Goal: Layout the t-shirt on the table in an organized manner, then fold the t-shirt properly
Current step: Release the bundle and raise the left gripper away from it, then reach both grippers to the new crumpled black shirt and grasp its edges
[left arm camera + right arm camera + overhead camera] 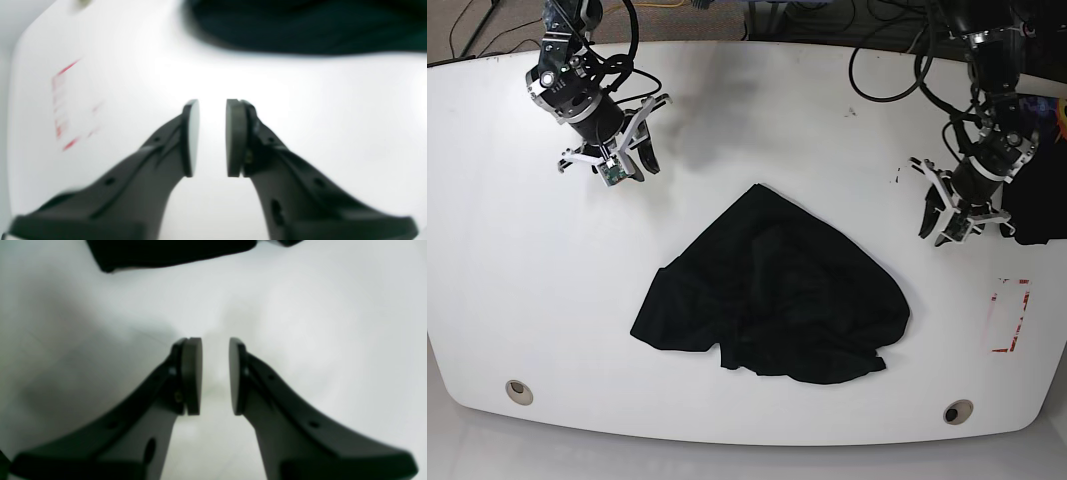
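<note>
Between the fingers of the left gripper (pixel 212 138) lies only bare white table (pixel 300 133); the two pads stand a little apart, released, gripping nothing. Off to the left of those fingers is a blurred red-outlined rectangle mark (pixel 71 105), and beyond the fingertips, well apart, the dark edge of the black t-shirt (pixel 310 26). The right gripper (pixel 215 376) likewise holds its pads slightly parted over bare tabletop, empty, with a corner of the shirt far ahead of its tips. In the base view the crumpled t-shirt lies mid-table, between the two grippers and touching neither. Two round grommet holes (pixel 519 391) sit near the front edge.
</note>
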You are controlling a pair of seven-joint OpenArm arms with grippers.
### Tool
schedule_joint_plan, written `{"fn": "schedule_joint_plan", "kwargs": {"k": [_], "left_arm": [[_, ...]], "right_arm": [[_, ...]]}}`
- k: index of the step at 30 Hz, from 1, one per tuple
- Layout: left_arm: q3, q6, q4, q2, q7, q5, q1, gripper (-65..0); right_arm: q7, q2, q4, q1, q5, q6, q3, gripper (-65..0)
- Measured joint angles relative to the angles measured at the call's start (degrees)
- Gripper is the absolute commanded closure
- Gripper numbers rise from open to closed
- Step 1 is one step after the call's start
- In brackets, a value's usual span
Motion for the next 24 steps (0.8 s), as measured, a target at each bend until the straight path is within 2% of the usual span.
{"fn": "schedule_joint_plan", "kwargs": {"k": [4, 7, 12, 15, 17, 24], "left_arm": [[0.9, 0.0, 0.1, 2.6, 0.1, 0.9, -0.1, -29.7], [1.5, 0.0, 0.2, 4.1, 0.1, 2.0, 0.0, -30.7], [2.6, 0.0, 0.2, 6.6, 0.4, 3.1, -0.9, -31.0], [3.2, 0.1, 0.2, 8.3, 0.5, 4.3, -2.2, -31.0], [3.2, 0.2, 0.0, 9.7, 0.4, 4.7, -3.0, -31.0], [3.1, 0.2, -4.0, 13.4, 0.4, 8.3, -6.0, -30.8]], "right_arm": [[0.0, 0.0, 0.0, 0.8, 0.0, 0.0, 0.0, -14.7], [0.2, 0.0, 0.0, 1.4, 0.0, 0.0, 0.0, -19.8], [-0.5, 0.0, 0.0, 3.4, -0.2, 0.0, 0.2, -35.7], [-0.4, 0.0, -0.1, 5.4, -0.2, 0.0, 0.2, -41.2], [-1.0, 0.0, -0.1, 6.9, -0.1, 0.0, 0.0, -42.8], [-8.8, 0.0, -0.9, 15.3, -0.5, -0.2, -2.3, -43.1]]}}
